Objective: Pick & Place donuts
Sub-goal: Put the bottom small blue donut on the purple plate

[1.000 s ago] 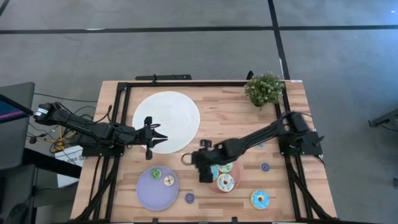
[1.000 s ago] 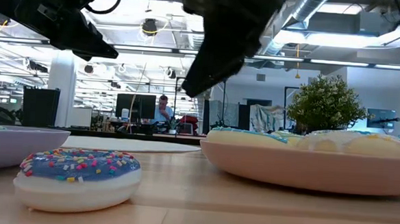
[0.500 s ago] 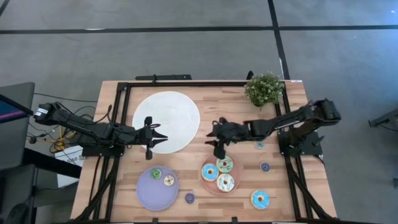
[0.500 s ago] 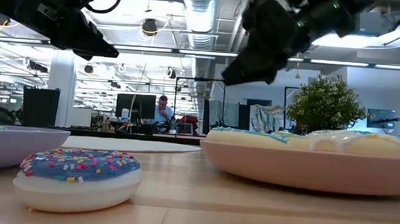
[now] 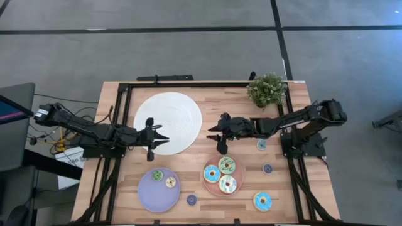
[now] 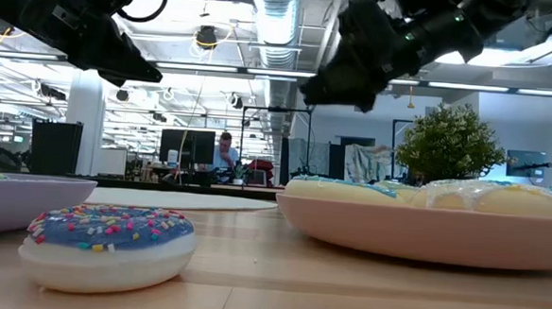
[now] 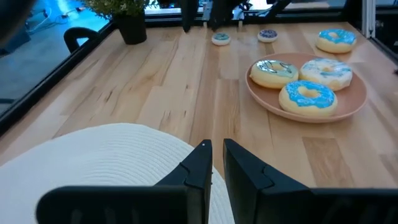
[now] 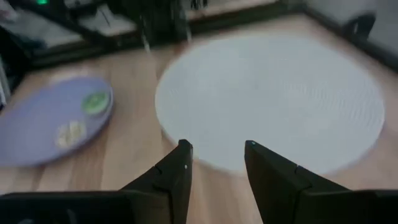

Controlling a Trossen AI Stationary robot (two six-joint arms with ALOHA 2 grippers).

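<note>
The right gripper [image 5: 218,133], released and empty, hovers near the pink plate. The clenched left gripper [image 5: 152,134] waits well apart over the large white woven disc [image 5: 168,122]

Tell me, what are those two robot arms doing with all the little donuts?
They are sorting toy donuts onto plates. The round pink plate holds three iced donuts, and the round lilac plate holds two small ones. The right gripper hangs empty, fingers apart, above the wooden table near the pink plate. The left gripper waits shut over the edge of the big white disc. Four more donuts lie on the table.
</note>
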